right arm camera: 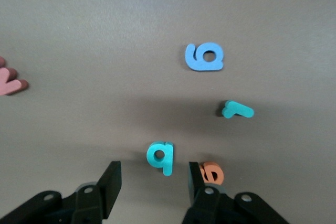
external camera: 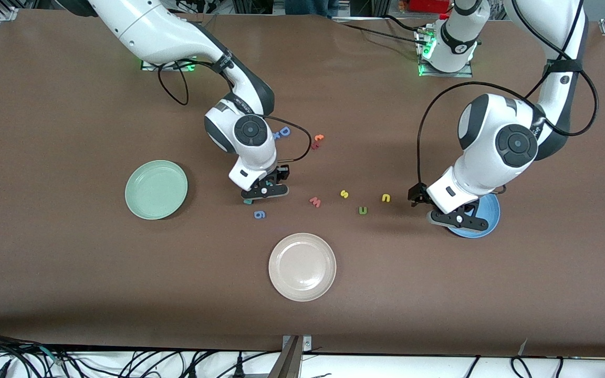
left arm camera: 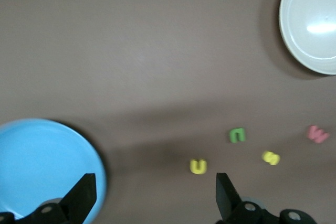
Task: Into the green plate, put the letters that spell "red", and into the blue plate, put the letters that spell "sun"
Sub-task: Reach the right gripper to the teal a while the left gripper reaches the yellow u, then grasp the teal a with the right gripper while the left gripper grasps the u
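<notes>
My right gripper (external camera: 264, 192) (right arm camera: 154, 179) hangs low over the table beside the green plate (external camera: 156, 189), open, with nothing between its fingers. Just ahead of its jaws lies the teal "d" (right arm camera: 160, 156). The orange "e" (right arm camera: 214, 173) sits by one fingertip, and the light teal "r" (right arm camera: 237, 110) is a little farther off. My left gripper (external camera: 457, 219) (left arm camera: 155, 198) is open over the rim of the blue plate (external camera: 491, 212) (left arm camera: 47, 166). The yellow arch (external camera: 385, 198) (left arm camera: 198, 166), the dark green arch (external camera: 363, 210) (left arm camera: 237, 135) and the yellow "s" (external camera: 344, 194) (left arm camera: 271, 157) lie between the two grippers.
A cream-white plate (external camera: 302, 266) (left arm camera: 312, 22) sits nearer the front camera. A pink "w" (external camera: 315, 201) (right arm camera: 8, 80) and a blue "6" shape (external camera: 260, 214) (right arm camera: 205, 57) lie close to the task letters. A blue capital "D" (external camera: 284, 132) and orange and red letters (external camera: 317, 140) lie nearer the bases.
</notes>
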You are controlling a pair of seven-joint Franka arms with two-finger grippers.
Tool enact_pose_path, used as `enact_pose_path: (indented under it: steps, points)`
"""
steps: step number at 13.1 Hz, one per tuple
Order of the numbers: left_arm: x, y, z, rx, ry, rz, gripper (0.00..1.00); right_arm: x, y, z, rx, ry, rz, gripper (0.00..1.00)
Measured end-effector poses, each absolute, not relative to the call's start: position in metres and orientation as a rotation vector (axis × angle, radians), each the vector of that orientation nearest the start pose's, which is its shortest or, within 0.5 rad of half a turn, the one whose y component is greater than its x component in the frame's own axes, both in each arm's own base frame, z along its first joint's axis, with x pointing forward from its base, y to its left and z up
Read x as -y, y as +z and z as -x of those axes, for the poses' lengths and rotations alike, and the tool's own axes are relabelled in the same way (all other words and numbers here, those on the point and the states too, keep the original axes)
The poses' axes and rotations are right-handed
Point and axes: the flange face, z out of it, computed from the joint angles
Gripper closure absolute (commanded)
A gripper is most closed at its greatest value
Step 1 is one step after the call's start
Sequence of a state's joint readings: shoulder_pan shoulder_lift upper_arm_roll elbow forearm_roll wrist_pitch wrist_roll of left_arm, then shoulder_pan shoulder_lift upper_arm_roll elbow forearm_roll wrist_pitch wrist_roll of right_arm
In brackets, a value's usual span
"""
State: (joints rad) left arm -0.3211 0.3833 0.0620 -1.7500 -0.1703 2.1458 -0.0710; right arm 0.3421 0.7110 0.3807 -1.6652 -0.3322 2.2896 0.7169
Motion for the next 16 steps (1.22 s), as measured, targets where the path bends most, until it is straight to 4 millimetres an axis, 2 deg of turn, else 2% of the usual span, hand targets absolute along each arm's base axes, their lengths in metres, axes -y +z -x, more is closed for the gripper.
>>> enact_pose_path:
  steps: [2,5,9,11,16]
  points:
    - [0.181,0.345,-0.624,-0.063,0.055,3.283,0.00,-0.421,0.207,-0.531,0.260,0.038,3.146,0.41]
    - [0.194,0.341,-0.618,0.009,0.081,3.282,0.02,-0.422,0.202,-0.529,0.274,0.049,3.146,0.41]
    - [0.217,0.324,-0.606,-0.054,0.125,3.250,0.01,-0.425,0.190,-0.527,0.277,0.049,3.128,0.42]
    - [0.225,0.310,-0.603,-0.136,0.114,3.169,0.02,-0.425,0.187,-0.526,0.278,0.053,3.127,0.46]
    - [0.243,0.256,-0.602,-0.113,0.091,3.138,0.06,-0.425,0.184,-0.524,0.290,0.061,3.131,0.47]
